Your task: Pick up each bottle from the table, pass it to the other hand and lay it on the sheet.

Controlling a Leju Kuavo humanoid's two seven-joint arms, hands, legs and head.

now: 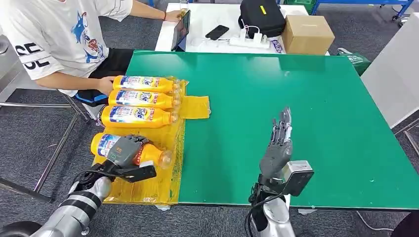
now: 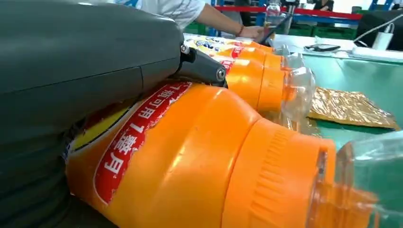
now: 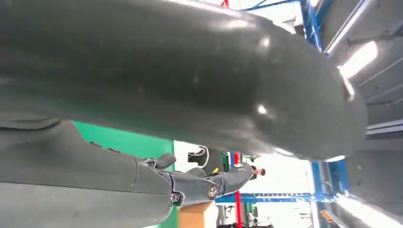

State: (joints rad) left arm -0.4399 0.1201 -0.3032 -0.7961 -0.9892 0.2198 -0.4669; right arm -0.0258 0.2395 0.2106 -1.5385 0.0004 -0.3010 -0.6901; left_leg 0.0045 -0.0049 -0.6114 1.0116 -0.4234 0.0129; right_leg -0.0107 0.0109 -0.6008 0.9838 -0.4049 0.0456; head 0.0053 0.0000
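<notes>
Four orange bottles lay side by side on the yellow sheet (image 1: 148, 190) at the left edge of the green table (image 1: 306, 123). The left hand (image 1: 126, 155) was wrapped around the nearest bottle (image 1: 150, 154), which rested on the sheet. The right hand (image 1: 277, 143) hovered above the bare table, fingers straight and apart, holding nothing.

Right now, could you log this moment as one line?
left hand: holds bottle on sheet | right hand: open above table
</notes>
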